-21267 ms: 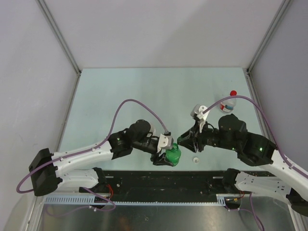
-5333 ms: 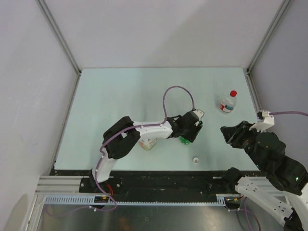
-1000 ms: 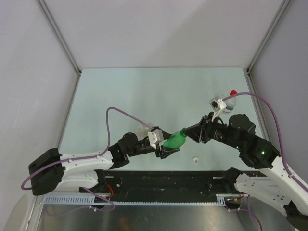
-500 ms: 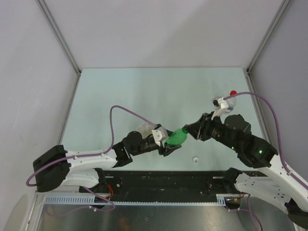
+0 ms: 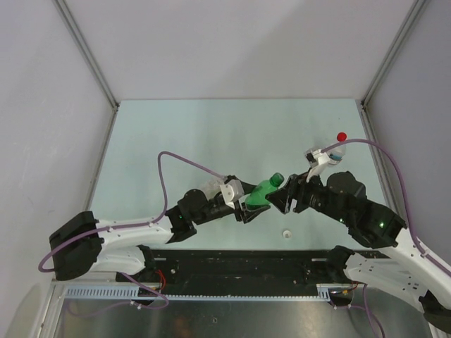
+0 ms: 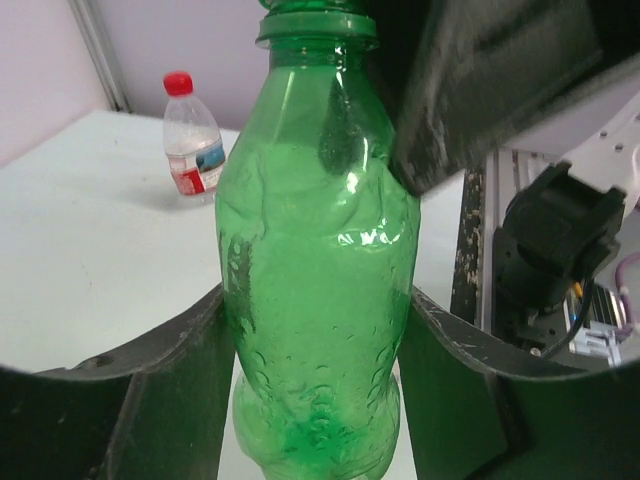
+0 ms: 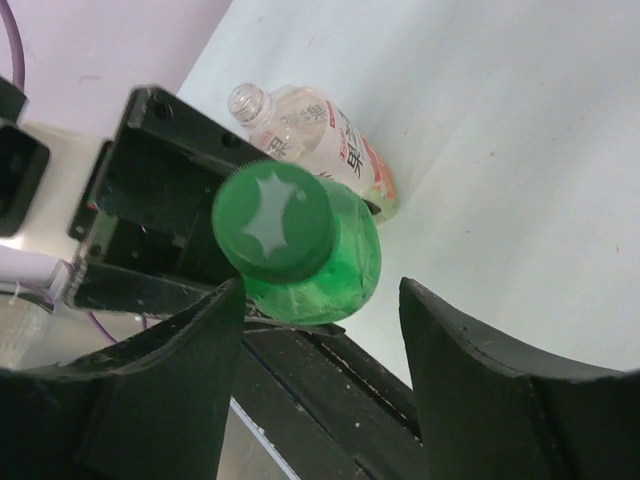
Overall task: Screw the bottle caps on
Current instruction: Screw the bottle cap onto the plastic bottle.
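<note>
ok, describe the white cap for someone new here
On the pale table, look near the front edge, between the two arms. The white cap lies there alone; the green cap and red cap each sit on a bottle.

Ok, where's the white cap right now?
Top view: the white cap lies on the table by the near edge, right of centre, below the green bottle.

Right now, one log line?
left gripper: gripping green bottle | right gripper: open, off green cap | white cap: on table
</note>
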